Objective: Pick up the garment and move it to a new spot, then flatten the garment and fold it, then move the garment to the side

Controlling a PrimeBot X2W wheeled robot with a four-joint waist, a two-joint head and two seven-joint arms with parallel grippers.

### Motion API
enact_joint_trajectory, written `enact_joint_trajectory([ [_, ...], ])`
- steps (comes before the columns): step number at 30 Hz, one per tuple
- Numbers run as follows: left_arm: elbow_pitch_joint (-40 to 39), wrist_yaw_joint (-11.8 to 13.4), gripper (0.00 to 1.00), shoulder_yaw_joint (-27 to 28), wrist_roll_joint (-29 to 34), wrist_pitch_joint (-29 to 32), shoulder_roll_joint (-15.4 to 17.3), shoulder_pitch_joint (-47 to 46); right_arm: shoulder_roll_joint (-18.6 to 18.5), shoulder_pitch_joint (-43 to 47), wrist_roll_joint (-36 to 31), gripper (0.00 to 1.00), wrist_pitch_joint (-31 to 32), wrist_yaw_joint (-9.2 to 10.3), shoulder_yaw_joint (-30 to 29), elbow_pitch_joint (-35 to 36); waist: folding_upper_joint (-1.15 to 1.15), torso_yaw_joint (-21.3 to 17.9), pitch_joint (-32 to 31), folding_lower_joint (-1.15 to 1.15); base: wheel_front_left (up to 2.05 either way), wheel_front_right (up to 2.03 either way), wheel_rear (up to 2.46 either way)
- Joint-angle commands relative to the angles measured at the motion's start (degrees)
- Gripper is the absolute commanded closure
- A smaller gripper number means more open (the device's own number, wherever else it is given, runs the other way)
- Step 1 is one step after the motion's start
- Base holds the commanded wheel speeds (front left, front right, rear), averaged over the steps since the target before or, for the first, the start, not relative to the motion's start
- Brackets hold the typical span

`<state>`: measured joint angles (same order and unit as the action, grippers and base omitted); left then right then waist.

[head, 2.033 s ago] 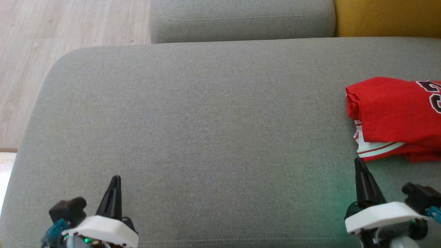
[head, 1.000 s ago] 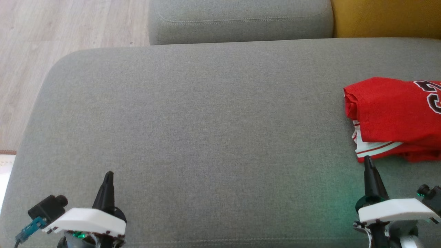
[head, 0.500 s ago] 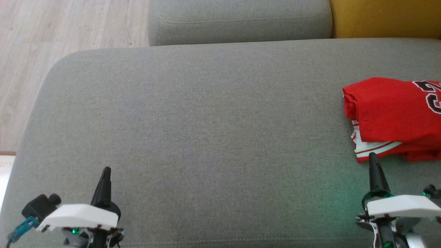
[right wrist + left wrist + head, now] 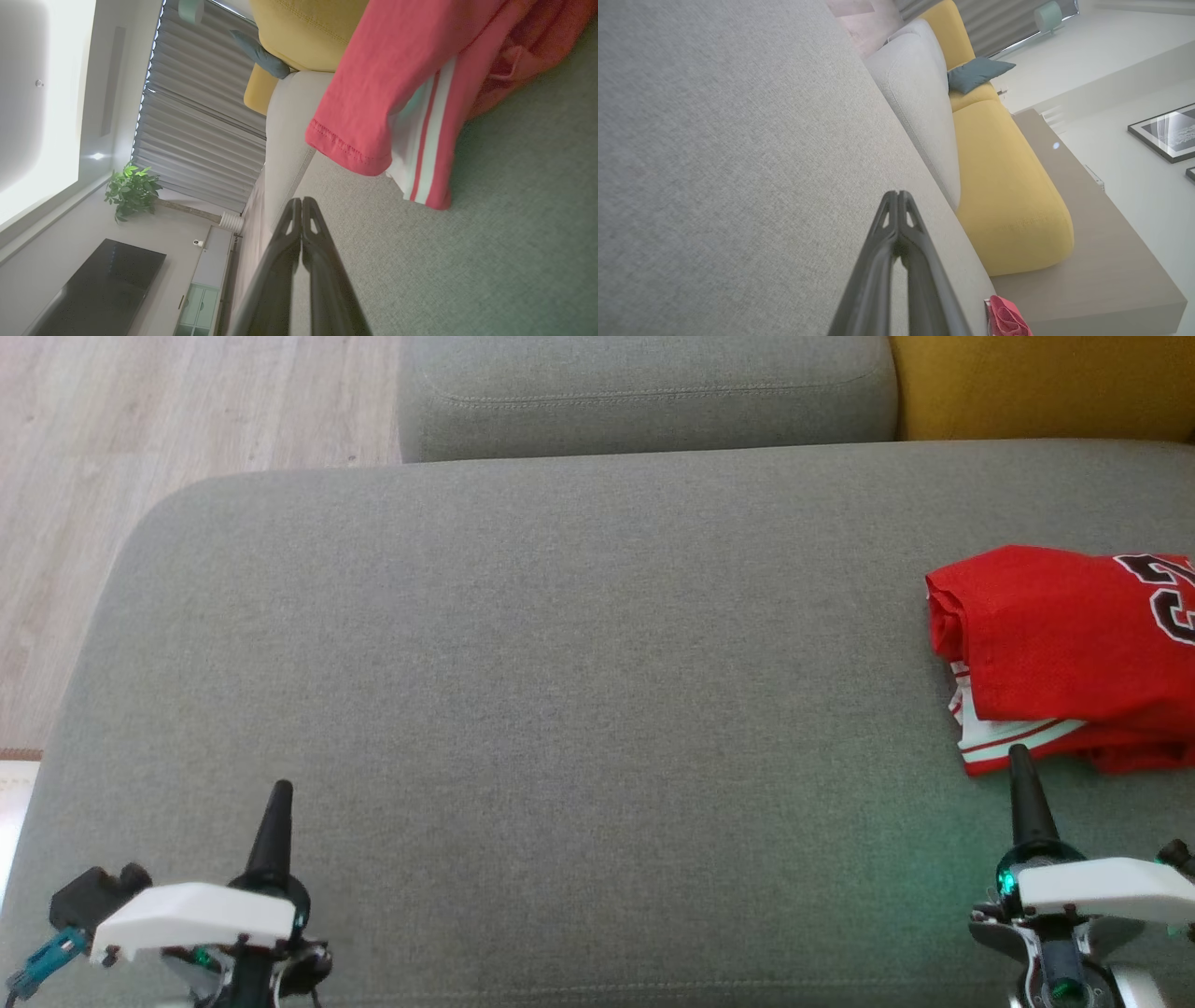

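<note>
Red jersey [image 4: 1064,644] lies folded at the right edge of the grey sofa seat [image 4: 560,663], just beyond the right hand [image 4: 1019,758]; left hand [image 4: 280,793] is well apart. Fingers of the 2 hands are together, w/ nothing held.

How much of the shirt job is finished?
Nearly all of it, it seems. The red shirt lies folded at the right side of the grey sofa, so folding and moving aside look done. Nothing is in hand: the left claw and right claw are both shut and empty. Little looks left.
</note>
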<state>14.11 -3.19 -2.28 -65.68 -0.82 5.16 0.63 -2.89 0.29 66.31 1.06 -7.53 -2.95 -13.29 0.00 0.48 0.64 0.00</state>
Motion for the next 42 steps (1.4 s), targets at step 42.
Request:
enact_joint_trajectory([
  [42,-0.07,-4.3,1.0,8.37,-26.84,6.96,-1.94,-6.78,-1.24,-6.32,27.3,1.0,4.03,0.04,-1.83,-0.64,0.0,-0.48,-0.46,0.0,0.0,0.0,0.0],
])
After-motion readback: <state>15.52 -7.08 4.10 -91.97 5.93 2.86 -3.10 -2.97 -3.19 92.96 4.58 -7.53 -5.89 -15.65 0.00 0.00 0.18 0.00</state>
